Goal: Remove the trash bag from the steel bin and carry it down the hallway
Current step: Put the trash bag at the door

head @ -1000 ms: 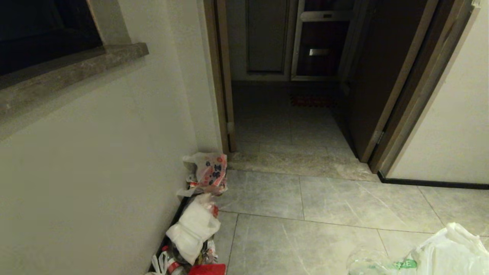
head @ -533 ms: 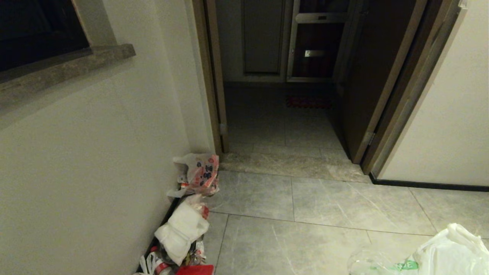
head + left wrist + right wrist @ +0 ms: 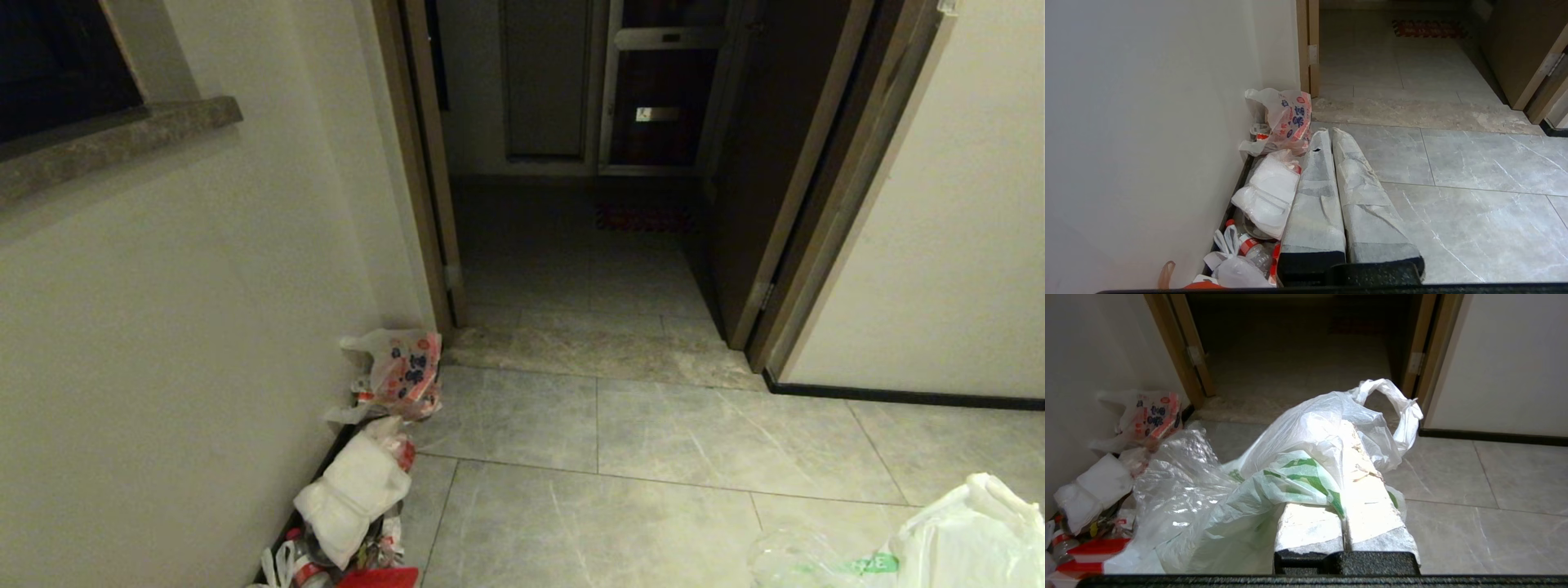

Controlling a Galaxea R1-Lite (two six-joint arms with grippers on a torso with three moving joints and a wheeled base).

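Right gripper (image 3: 1347, 473) clamped on the trash bag (image 3: 1274, 473), plastic draped over its fingers, slung low at the right for carrying; left gripper (image 3: 1327, 134) pressed together, empty, idle; hallway (image 3: 588, 261) doorway dead ahead; litter pile (image 3: 359, 482) hugging the left wall.

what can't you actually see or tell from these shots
- Steel bin: in no view.
- Trash bag: cut off by the head view's bottom corner; in the right wrist view it drapes over the right tool, hiding the grip.
- Litter pile by the wall: lower end cut off.
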